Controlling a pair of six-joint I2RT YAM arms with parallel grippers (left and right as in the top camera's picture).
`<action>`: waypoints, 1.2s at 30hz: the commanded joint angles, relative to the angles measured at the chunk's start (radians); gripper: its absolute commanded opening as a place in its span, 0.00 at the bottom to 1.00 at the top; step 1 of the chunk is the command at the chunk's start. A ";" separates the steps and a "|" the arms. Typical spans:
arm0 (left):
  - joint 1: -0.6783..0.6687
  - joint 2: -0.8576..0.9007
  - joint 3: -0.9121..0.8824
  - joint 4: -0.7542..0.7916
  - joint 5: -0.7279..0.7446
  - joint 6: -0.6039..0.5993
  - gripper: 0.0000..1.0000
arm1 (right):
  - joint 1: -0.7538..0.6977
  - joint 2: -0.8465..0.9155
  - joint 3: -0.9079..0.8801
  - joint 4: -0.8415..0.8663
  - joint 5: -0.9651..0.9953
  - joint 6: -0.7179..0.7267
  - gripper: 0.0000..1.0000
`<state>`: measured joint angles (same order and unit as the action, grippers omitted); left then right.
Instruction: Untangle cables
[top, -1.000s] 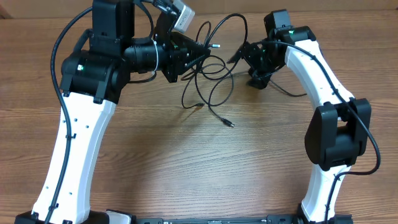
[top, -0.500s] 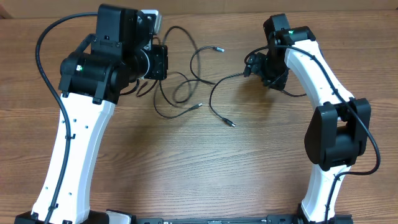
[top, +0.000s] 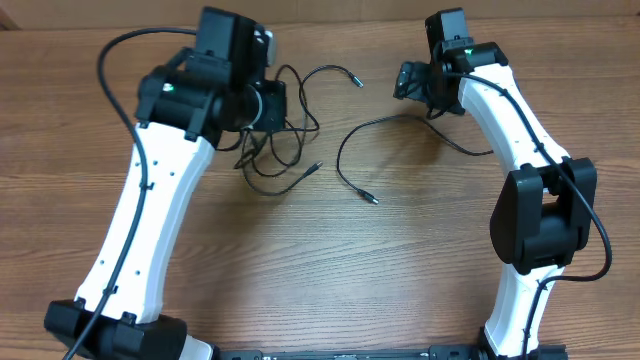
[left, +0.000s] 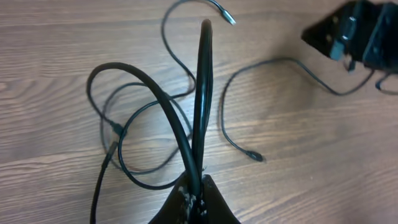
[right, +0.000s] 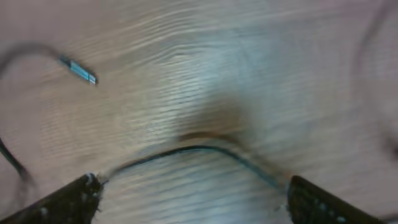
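From my left wrist, my left claw (left: 196, 194) is pinched tight on strands of the tangled bundle (left: 202, 93). One strand rises straight up from my fingertips and another arcs off to the side. The rest of the bundle lies in overlapping loops on the tabletop (left: 323, 162) below. A thin tail of it curls away to a small far plug (left: 227, 18). Beside the loops, and not crossing them, the loose cable (left: 222, 109) bends around in an open curve and ends in its own near plug (left: 255, 157).

From my right wrist everything is blurred. My right claw (right: 191, 181) is spread wide, with its fingers (right: 68, 199) in the two lower corners and nothing gripped. A stretch of cable arches over the wood between them (I cannot tell whether it touches either finger). A silvery plug (right: 79, 70) lies well off to one side.

From overhead, the two cables sit apart. The bundle is gathered just beside and under my left claw, toward the far left of the tabletop. Its long tail (top: 335, 70) reaches across toward my right claw, and a short tail (top: 305, 172) points at the loose cable, near it but not touching. The loose cable comes out from under my right claw, sweeps around toward the middle of the tabletop, and lies flat there.
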<state>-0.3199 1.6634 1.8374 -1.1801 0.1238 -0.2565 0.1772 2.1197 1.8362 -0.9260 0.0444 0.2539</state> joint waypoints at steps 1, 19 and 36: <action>-0.024 0.005 0.020 0.003 0.006 -0.013 0.04 | -0.006 0.006 -0.016 -0.014 0.015 -0.487 0.99; -0.027 0.005 0.020 -0.018 0.005 -0.013 0.04 | -0.121 0.037 -0.239 0.097 -0.136 -0.936 0.95; -0.027 0.005 0.020 -0.028 0.007 -0.013 0.04 | -0.145 0.037 -0.282 0.027 -0.136 -0.640 0.44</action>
<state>-0.3466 1.6657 1.8374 -1.2068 0.1234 -0.2569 0.0326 2.1509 1.5581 -0.8799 -0.0814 -0.4942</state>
